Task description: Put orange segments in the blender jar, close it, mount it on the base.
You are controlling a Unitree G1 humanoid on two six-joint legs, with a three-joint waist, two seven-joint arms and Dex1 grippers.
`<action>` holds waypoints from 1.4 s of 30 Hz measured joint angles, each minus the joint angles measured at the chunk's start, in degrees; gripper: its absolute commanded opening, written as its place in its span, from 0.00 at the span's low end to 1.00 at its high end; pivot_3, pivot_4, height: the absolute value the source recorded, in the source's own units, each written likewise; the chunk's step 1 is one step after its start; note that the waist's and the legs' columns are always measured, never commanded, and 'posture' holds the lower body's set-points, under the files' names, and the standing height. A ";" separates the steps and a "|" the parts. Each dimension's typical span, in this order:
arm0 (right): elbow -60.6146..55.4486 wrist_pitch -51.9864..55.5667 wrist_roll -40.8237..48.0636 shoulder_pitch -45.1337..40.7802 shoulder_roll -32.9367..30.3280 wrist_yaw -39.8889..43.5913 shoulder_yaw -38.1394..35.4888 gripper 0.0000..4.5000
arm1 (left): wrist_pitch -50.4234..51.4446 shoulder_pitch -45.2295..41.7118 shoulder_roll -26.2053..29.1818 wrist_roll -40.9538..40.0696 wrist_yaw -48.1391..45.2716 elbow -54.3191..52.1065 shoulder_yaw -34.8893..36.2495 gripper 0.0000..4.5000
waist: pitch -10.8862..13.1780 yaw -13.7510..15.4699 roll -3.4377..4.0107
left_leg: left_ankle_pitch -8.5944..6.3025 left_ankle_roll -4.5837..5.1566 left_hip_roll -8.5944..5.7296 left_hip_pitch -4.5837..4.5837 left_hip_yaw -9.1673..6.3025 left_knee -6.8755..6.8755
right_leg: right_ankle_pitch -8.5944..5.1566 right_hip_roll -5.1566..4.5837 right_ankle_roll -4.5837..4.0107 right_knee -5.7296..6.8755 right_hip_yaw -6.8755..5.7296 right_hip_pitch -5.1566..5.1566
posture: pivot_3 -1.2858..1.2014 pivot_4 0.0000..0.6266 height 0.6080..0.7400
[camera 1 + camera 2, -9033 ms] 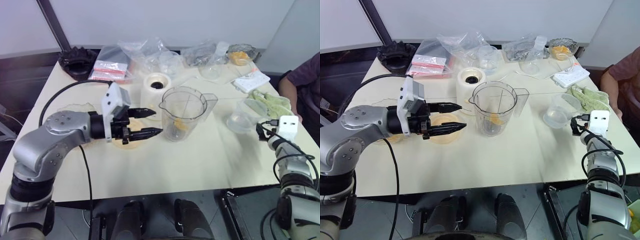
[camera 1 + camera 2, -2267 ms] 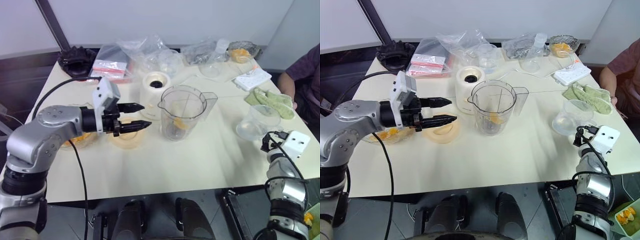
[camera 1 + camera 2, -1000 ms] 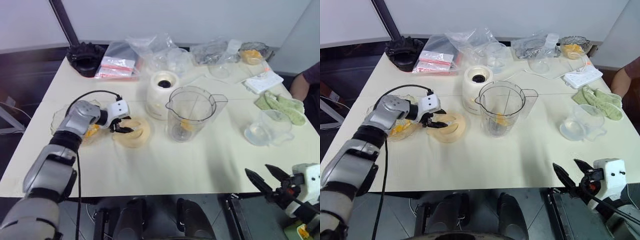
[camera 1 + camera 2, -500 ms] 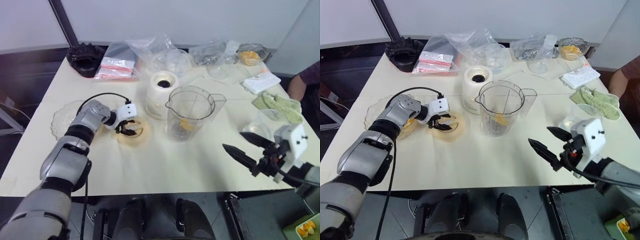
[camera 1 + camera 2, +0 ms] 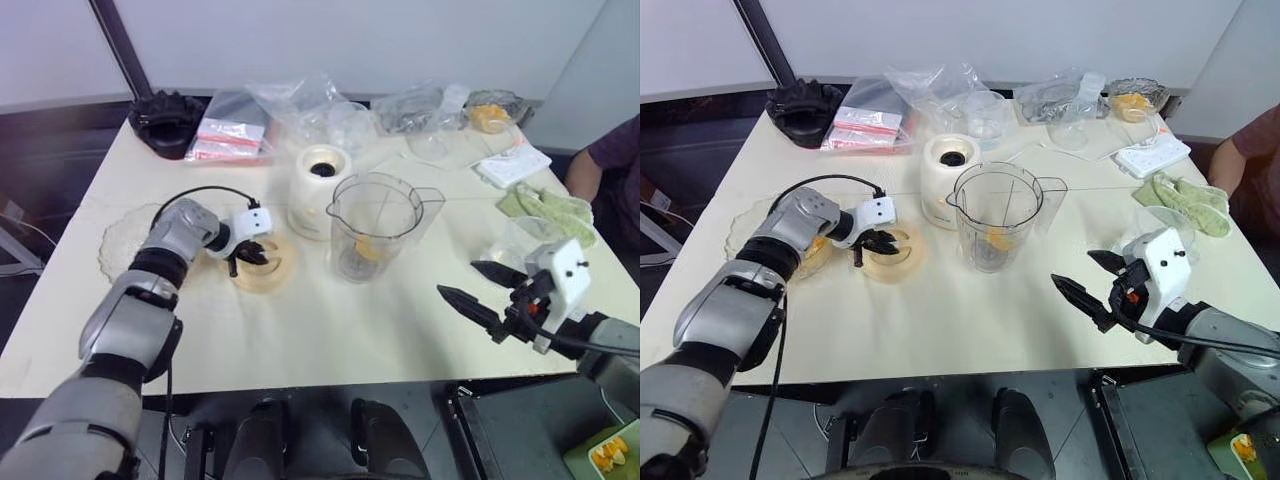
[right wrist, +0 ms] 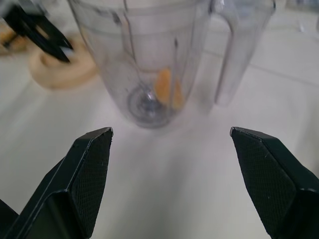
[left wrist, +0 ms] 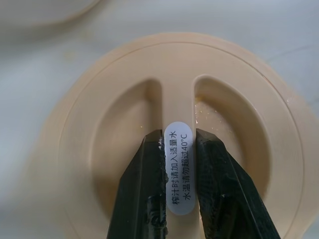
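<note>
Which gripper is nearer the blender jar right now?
Left, though not by much. The left gripper is shut on the lid's ridge, just beside the jar; the right gripper hangs open further off, facing the jar.

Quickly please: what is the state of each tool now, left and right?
Left tool: closed on the centre ridge of the flat pale-orange round lid.
Right tool: open, holding nothing, facing the tall clear plastic blender jar.

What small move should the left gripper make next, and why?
Probably lift the lid off the table. The left gripper pinches the lid's centre ridge, orange segments already lie in the open jar, and the right gripper waits open before it.
</note>
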 measured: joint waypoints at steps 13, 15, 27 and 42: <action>4.11 -3.40 -6.12 -7.28 4.68 -0.27 3.28 0.88 | 0.09 -32.37 2.44 -8.55 -11.13 6.12 12.11 0.06 | 0.00 0.55 -0.08 | 0.01 0.03 -0.16 -0.43 -0.20 0.47 | -0.07 -0.01 0.14 0.05 -0.02 -0.07 | 0.52 0.24 1.00; 4.41 -3.90 -6.68 -9.00 4.79 -0.25 3.76 0.88 | -0.38 -34.20 -2.65 -9.05 -10.80 10.16 12.57 0.06 | 0.03 0.72 -0.11 | 0.00 0.03 -0.14 -0.56 -0.26 0.68 | -0.06 0.01 0.13 0.07 -0.04 -0.08 | 0.52 0.24 1.00; 3.16 -4.22 -9.38 -8.70 9.61 -3.77 6.21 0.88 | 3.87 -40.68 -20.76 -5.27 -5.05 19.46 11.97 0.06 | 0.10 0.26 -0.18 | -0.23 0.42 -0.19 -0.71 -0.17 0.83 | -0.13 0.02 0.43 0.18 0.07 -0.19 | 0.52 0.24 1.00; 1.45 -4.23 -11.51 -7.84 13.11 -7.17 7.27 0.88 | 6.72 -37.27 -26.52 0.62 -7.83 19.20 6.62 0.06 | 0.08 0.13 -0.14 | -0.23 0.42 -0.17 -0.57 -0.16 0.87 | -0.11 0.03 0.38 0.35 0.11 -0.20 | 0.52 0.24 1.00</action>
